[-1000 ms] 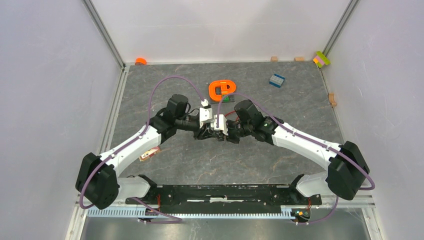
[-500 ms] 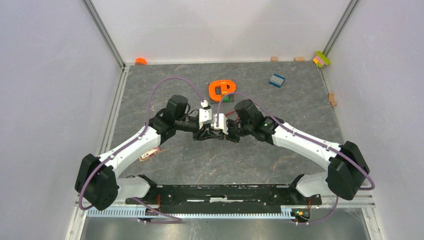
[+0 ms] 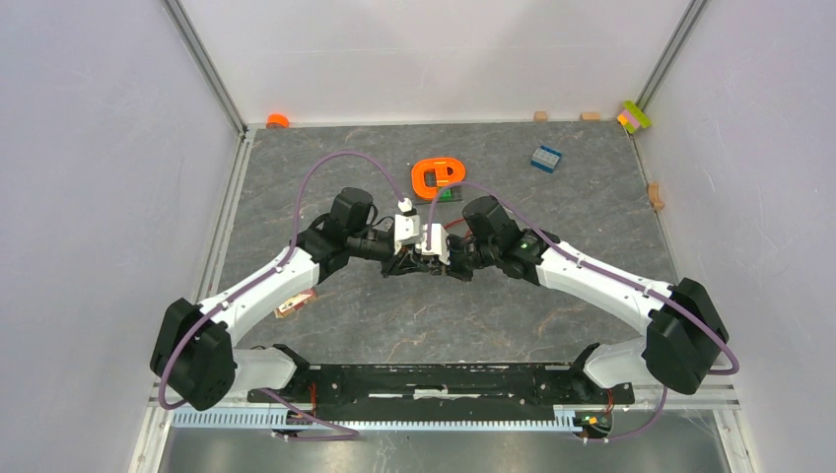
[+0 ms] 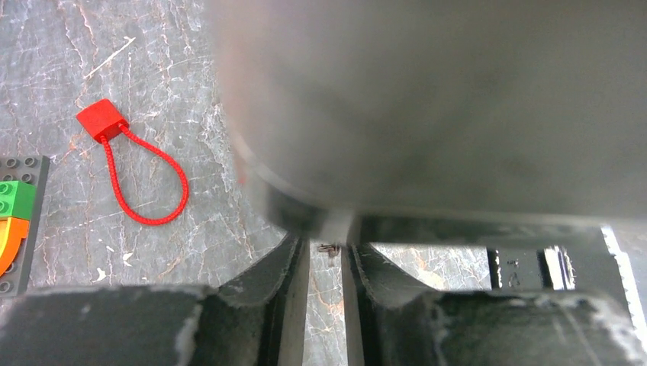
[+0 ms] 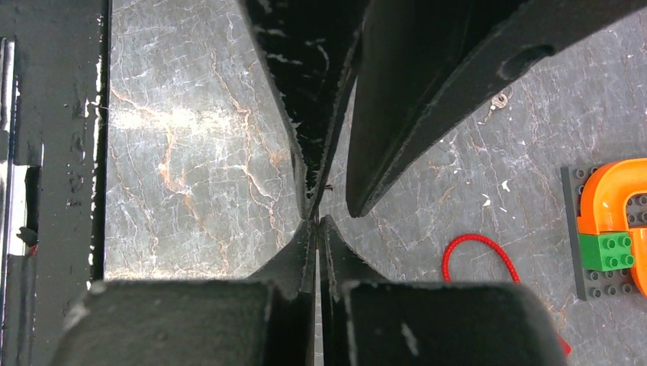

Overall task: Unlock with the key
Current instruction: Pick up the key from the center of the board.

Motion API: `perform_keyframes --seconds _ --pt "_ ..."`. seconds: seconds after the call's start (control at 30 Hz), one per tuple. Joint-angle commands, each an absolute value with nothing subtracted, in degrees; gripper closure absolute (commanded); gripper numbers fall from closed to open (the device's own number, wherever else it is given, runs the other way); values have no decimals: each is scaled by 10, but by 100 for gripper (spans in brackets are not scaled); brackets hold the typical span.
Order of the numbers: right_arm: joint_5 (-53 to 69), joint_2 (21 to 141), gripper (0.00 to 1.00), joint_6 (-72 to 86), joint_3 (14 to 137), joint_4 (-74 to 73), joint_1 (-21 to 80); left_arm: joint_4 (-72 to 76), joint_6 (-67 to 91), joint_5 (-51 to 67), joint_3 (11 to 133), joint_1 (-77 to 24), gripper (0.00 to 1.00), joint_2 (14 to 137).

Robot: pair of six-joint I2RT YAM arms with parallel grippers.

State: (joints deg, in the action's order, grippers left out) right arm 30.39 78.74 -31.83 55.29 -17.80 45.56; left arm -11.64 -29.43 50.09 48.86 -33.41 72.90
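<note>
My two grippers meet tip to tip over the middle of the grey stone table. The left gripper has its jaws a narrow gap apart, and a tiny dark metal bit sits at its fingertips. I cannot tell whether that bit is the key. The right gripper is shut, its tips against one of the left gripper's black fingers. A small red lock with a red cord loop lies on the table beside them. A blurred grey mass fills the top of the left wrist view.
An orange ring on a grey and green brick plate lies just behind the grippers. Further back are a blue block, an orange cap, coloured bricks and wooden blocks. A small wrapper lies by the left arm.
Both arms have stayed almost in place, tip to tip. The left wrist has shifted very slightly.
</note>
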Motion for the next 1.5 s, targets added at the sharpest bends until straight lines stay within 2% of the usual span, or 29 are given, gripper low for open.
perform_keyframes --seconds 0.0,0.23,0.43,0.63,0.77,0.87,0.97,1.1,1.3,1.33,1.4,1.47 --pt "303 783 100 -316 565 -159 454 -123 -309 518 495 -337 74 736" --pt "301 783 100 -314 568 -157 454 -126 -310 523 498 -337 83 743" --pt "295 785 100 -308 575 -160 454 -130 -312 525 502 -337 98 758" --pt "285 781 100 -304 577 -159 453 -118 -300 514 502 -337 98 762" --pt "279 769 96 -300 562 -149 447 -77 -274 503 479 -333 98 741" --pt "282 758 86 -295 549 -140 440 -43 -255 498 461 -330 98 720" --pt "297 745 72 -289 535 -128 429 -27 -250 493 450 -328 98 706" --pt "309 733 66 -285 522 -118 418 -14 -241 493 442 -325 98 699" --pt "296 712 62 -269 492 -88 384 20 -211 493 429 -301 98 687" --pt "288 709 58 -263 491 -81 374 26 -197 491 426 -294 98 683" --pt "268 713 36 -252 494 -73 357 29 -173 479 425 -278 98 671" --pt "244 722 29 -242 499 -65 340 13 -153 449 433 -266 98 660"
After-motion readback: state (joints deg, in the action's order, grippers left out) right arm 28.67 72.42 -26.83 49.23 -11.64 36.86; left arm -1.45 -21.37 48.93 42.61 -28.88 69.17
